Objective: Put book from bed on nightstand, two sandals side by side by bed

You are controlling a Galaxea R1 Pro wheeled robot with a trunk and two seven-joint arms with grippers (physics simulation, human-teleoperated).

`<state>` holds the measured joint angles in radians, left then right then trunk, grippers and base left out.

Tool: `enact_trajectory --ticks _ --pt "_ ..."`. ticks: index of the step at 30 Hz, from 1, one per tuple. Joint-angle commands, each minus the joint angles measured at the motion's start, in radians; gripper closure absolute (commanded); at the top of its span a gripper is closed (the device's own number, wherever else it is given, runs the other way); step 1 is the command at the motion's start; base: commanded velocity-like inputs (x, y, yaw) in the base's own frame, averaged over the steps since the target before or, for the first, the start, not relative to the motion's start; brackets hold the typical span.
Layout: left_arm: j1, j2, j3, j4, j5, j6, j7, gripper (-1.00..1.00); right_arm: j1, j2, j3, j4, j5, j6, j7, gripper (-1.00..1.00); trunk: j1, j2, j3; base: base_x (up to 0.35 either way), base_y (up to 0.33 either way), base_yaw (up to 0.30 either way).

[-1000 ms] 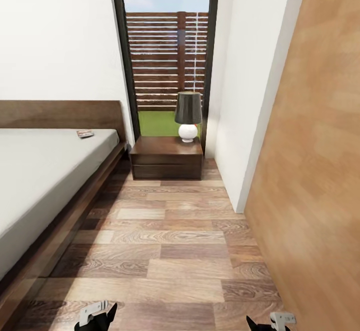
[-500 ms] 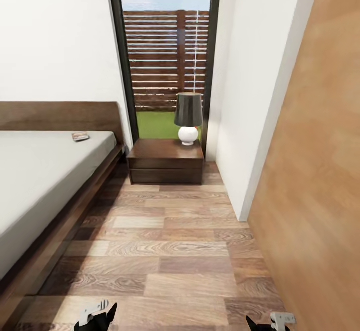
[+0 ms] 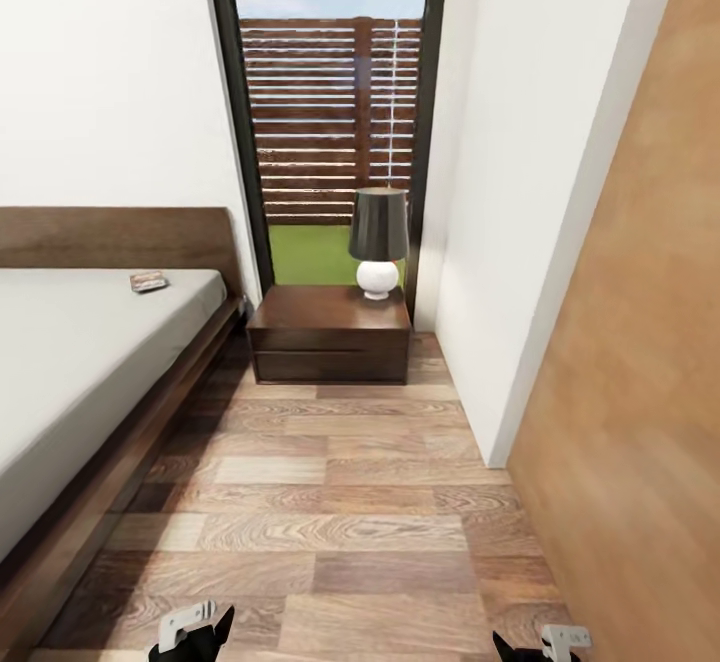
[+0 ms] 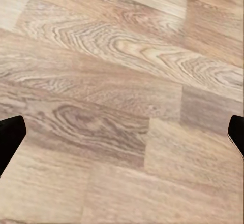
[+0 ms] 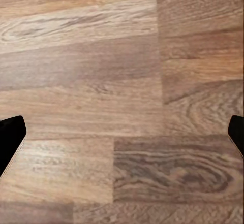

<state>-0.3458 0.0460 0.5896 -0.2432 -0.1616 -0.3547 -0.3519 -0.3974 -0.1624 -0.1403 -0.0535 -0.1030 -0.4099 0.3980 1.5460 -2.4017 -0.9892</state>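
The book (image 3: pixel 148 282) lies flat on the pale mattress of the bed (image 3: pixel 70 362), close to the dark headboard, at the left of the head view. The nightstand (image 3: pixel 320 310) stands past the bed's corner under the tall window, bearing a black-shaded lamp (image 3: pixel 378 232). Both arms hang low at the picture's lower edge: my left gripper (image 3: pixel 192 634) and my right gripper (image 3: pixel 538 645). In the wrist views the left gripper (image 4: pixel 122 137) and the right gripper (image 5: pixel 122 137) are open over bare plank floor, holding nothing. The two sandals are out of view.
A strip of wood-plank floor (image 3: pixel 330 502) runs between the bed frame and a white wall corner (image 3: pixel 500 272). A large light-brown wooden panel (image 3: pixel 640 392) fills the right side. The dark-framed window (image 3: pixel 330 112) looks onto a slatted fence.
The whole picture has shifted as the camera moved forward: the nightstand looks nearer and the book sits further left in the picture. Both grippers stay open and low.
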Motion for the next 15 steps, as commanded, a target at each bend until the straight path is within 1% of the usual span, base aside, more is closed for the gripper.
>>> enact_trajectory --ticks 1,15 --pt "-0.001 0.000 0.009 0.001 -0.010 -0.004 -0.004 -1.00 -0.001 0.000 -0.004 0.001 -0.011 0.000 0.010 -1.00 0.000 0.000 -0.001 0.300 0.000 0.000" --pt "-0.001 0.000 0.009 0.001 -0.010 -0.004 -0.004 -1.00 -0.001 0.000 -0.004 0.001 -0.011 0.000 0.010 -1.00 0.000 0.000 -0.001 0.299 0.000 0.000"
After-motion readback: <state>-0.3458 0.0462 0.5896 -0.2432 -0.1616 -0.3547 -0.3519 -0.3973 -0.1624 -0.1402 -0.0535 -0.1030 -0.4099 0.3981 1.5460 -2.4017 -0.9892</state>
